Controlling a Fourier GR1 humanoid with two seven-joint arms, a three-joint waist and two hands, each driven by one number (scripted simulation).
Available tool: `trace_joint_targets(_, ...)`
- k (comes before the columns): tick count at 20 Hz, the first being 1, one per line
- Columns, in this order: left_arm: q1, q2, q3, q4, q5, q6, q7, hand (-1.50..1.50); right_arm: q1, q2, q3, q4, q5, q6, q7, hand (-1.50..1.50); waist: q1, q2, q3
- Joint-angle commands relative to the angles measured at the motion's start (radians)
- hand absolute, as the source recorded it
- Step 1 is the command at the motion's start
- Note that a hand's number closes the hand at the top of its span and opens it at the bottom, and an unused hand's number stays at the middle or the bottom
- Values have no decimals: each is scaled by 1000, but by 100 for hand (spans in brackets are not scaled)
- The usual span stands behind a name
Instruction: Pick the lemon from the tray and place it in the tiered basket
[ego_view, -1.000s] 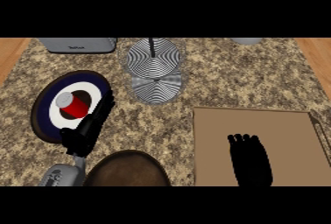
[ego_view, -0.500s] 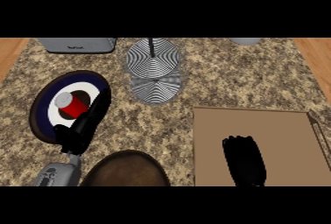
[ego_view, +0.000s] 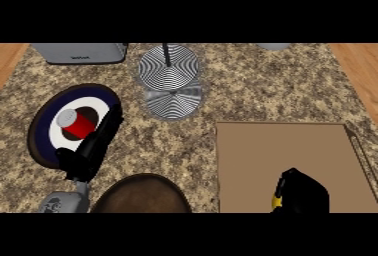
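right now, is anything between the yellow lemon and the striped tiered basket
Nothing visible. The yellow lemon peeks from under the black right hand over the brown tray; only granite counter lies toward the black-and-white striped tiered basket.

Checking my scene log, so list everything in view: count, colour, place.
counter: 1, speckled brown granite, under everything
tiered basket: 1, black-and-white striped, top centre
appliance: 1, grey, top left, partly cut off
plate: 1, navy, white and dark rings, left
can: 1, red with grey top, on the plate
tray: 1, brown, right
lemon: 1, yellow, on the tray's near part, mostly hidden
round object: 1, dark brown, bottom edge, cut off
grey object: 1, top right, cut off
left robot hand: 1, black, fingers straight, at the plate's right edge
right robot hand: 1, black, curled over the lemon
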Motion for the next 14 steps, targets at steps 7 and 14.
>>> trace_joint_targets(7, -38, -29, -8, 18, -18, 23, 20, 0, -16, 64, 175, -334, -61, -259, 237, 150, 15, 3, 10)
trace_joint_targets(14, -45, -18, -7, 57, -40, -3, -29, 0, -383, 65, 275, -351, 107, -139, 427, 150, 42, 11, 8)
